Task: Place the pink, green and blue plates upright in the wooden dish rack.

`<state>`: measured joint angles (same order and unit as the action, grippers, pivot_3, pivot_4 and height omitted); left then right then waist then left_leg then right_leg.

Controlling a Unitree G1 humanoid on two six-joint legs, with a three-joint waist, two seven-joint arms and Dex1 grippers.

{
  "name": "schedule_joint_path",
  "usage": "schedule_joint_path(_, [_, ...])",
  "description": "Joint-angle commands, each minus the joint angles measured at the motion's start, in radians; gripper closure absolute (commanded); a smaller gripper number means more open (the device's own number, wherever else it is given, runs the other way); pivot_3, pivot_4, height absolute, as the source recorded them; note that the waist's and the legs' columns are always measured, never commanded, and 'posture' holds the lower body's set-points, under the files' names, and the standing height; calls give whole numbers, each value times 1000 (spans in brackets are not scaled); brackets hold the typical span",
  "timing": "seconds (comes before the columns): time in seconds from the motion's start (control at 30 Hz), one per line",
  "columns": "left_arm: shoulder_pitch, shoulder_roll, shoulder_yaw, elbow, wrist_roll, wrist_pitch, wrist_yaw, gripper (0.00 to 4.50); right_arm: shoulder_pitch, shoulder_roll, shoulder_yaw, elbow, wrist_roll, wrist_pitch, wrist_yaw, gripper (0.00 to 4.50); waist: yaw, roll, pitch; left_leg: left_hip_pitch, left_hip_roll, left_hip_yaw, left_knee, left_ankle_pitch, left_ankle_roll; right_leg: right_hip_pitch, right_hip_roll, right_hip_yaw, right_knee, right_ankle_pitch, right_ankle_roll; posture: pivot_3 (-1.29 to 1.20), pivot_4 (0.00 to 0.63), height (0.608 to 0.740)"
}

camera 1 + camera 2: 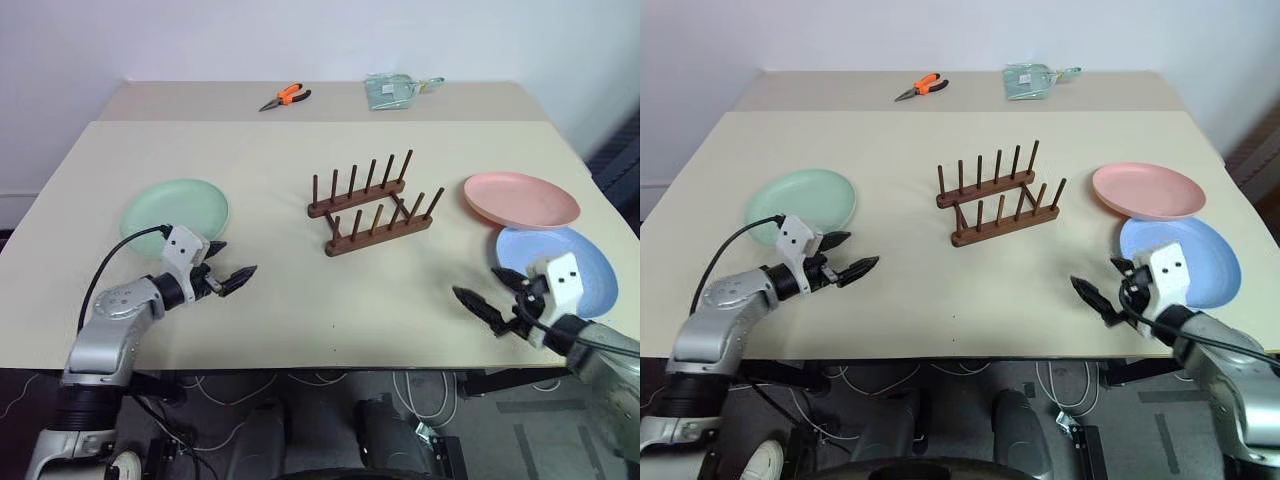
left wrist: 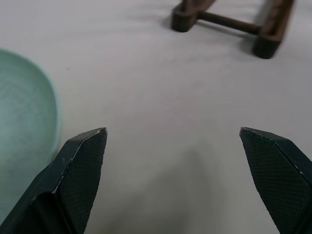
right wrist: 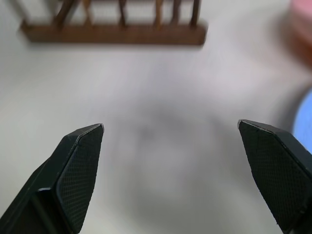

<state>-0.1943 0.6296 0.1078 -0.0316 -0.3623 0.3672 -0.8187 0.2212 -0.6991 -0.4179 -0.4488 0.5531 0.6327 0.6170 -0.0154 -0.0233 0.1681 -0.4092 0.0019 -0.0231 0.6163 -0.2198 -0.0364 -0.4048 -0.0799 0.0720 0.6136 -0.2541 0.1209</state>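
The wooden dish rack (image 1: 372,205) stands empty in the middle of the beige table (image 1: 330,310), its pegs upright. Flat on the table at the left lies the green plate (image 1: 175,212). The pink plate (image 1: 520,200) lies at the right, overlapping the far rim of the blue plate (image 1: 562,243) just in front of it. My left gripper (image 1: 232,262) hovers open beside the green plate's near right edge, holding nothing. My right gripper (image 1: 480,285) is open and empty at the blue plate's left edge. The left wrist view has the green plate (image 2: 24,122) and the rack (image 2: 229,22).
Orange-handled pliers (image 1: 285,97) and a clear teal dustpan (image 1: 395,90) lie on a second table pushed against the far side. Bare tabletop stretches between the rack and the front edge (image 1: 300,367).
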Motion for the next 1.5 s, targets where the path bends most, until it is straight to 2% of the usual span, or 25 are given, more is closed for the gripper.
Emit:
schedule_joint_path(0.03, [-19, 26, -1, -5, -13, -1, -53, 33, -15, -7, -17, -45, -4, -26, 0, 0, -3, 0, 0, 0, 0, 0, 0, 0, 0, 0, 0, 0, 0, 0, 0, 0, 150, 732])
schedule_joint_path(0.27, [-59, 28, -76, 8, -4, 28, -135, 33, -8, 21, 17, -69, -56, -62, -42, 0, 5, 0, 0, 0, 0, 0, 0, 0, 0, 0, 0, 0, 0, 0, 0, 0, 150, 732])
schedule_joint_path(0.4, [-163, -36, -167, 89, 31, 36, -148, 33, -7, 55, 26, -116, -10, -17, -66, 0, 8, 0, 0, 0, 0, -1, 2, 0, 0, 1, 0, -1, 0, 0, 0, 0, 150, 732])
schedule_joint_path(0.5, [-239, -92, -252, 160, 97, -20, -162, 33, 3, 72, 65, -164, -33, -21, -93, 0, 4, 0, 0, -1, -1, -1, 2, 0, 0, 2, 0, -1, 0, 0, 0, 0, 150, 732])
schedule_joint_path(0.63, [-405, -229, -344, 386, 193, -116, -140, 33, 1, 121, 127, -209, -91, -36, -172, 0, 6, 0, 0, -1, -1, -3, 4, 0, 0, 2, 0, -2, 1, 0, 1, 0, 150, 732])
schedule_joint_path(0.8, [-628, -449, -375, 752, 272, -210, -58, 33, 22, 195, 183, -260, -131, -44, -245, 0, 7, -1, 0, -7, -2, -7, 11, -1, 2, 2, 0, -5, 1, 1, 4, 0, 150, 732])
schedule_joint_path(0.97, [-679, -498, -348, 905, 299, -284, -53, 33, 23, 217, 205, -277, -157, -44, -274, 0, 1, -1, 0, -10, -3, -7, 13, -2, 4, 0, 0, -6, 1, 2, 9, 0, 150, 732])
schedule_joint_path(1.0, [-677, -498, -340, 910, 296, -290, -57, 564, 26, 215, 202, -282, -161, -44, -277, 0, 1, 0, 0, -9, -3, -8, 13, -2, 4, 1, 0, -6, 2, 2, 9, 0, 150, 732])
schedule_joint_path(1.07, [-670, -492, -323, 907, 285, -298, -75, 1343, 23, 221, 191, -299, -149, -34, -287, 0, 2, 0, 0, -9, -3, -8, 13, -2, 4, 1, 0, -6, 2, 2, 9, 0, 150, 732])
schedule_joint_path(1.17, [-658, -475, -321, 908, 301, -334, -100, 2817, 24, 225, 188, -298, -147, -32, -293, 0, 4, 0, 0, -9, -3, -8, 13, -2, 4, 1, 0, -6, 2, 2, 8, 0, 150, 732])
schedule_joint_path(1.2, [-653, -470, -325, 910, 311, -345, -104, 3441, 28, 224, 192, -296, -153, -33, -292, 0, 4, 0, 0, -9, -3, -8, 13, -2, 4, 1, 0, -6, 2, 2, 8, 0, 150, 732])
schedule_joint_path(1.23, [-651, -462, -326, 913, 316, -354, -111, 3787, 28, 225, 203, -299, -159, -30, -297, 0, 5, 0, 0, -9, -3, -8, 13, -2, 4, 1, 0, -6, 2, 2, 9, 0, 150, 732])
schedule_joint_path(1.4, [-628, -431, -343, 886, 341, -444, -170, 3777, 30, 220, 207, -291, -159, -35, -288, 0, 2, 0, 0, -9, -3, -8, 13, -2, 4, 1, 0, -6, 2, 2, 8, 0, 150, 732])
schedule_joint_path(1.5, [-616, -386, -342, 830, 308, -508, -326, 3777, 68, 183, 155, -273, -138, -33, -236, 0, 4, 0, 0, -9, -3, -8, 14, -2, 4, 1, 0, -6, 2, 2, 8, 0, 150, 732])
